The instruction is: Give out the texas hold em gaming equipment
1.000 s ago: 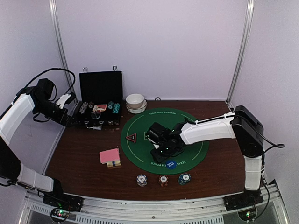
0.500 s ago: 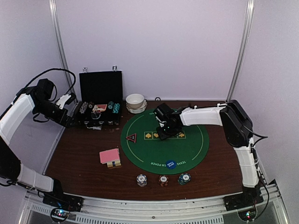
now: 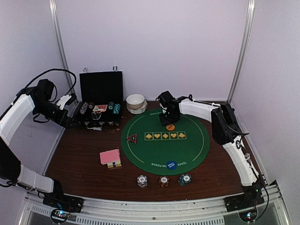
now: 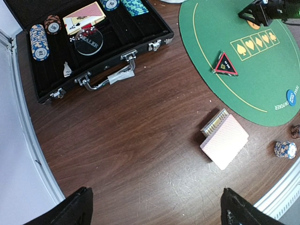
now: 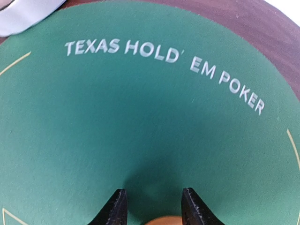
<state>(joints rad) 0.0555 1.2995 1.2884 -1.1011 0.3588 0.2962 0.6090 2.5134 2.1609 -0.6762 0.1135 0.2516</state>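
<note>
My right gripper [image 3: 168, 121] hangs over the far part of the green poker mat [image 3: 187, 150], its jaws a little apart and empty [image 5: 154, 191]. The orange disc [image 3: 170, 126] lies flat on the mat just on the near side of the fingertips; its edge shows low between the fingers [image 5: 161, 221]. The red triangle [image 3: 131, 138] sits on the mat's left, the blue disc [image 3: 171, 165] on its near edge. The pink-backed card deck [image 3: 110, 157] lies left of the mat. Three striped chip stacks [image 3: 163, 181] stand near the front. My left gripper [image 4: 157, 201] is wide open, high over bare wood.
An open black case [image 3: 99, 110] with more chips, cards and a dealer button [image 4: 88, 41] stands at the back left. Stacked white bowls [image 3: 136, 104] sit behind the mat, close to my right gripper. The table's left edge [image 4: 33, 154] runs below my left gripper.
My right arm has swung from the mat's centre toward its far edge, uncovering the suit row. The orange disc now lies in the open on the mat. The left arm has not moved.
</note>
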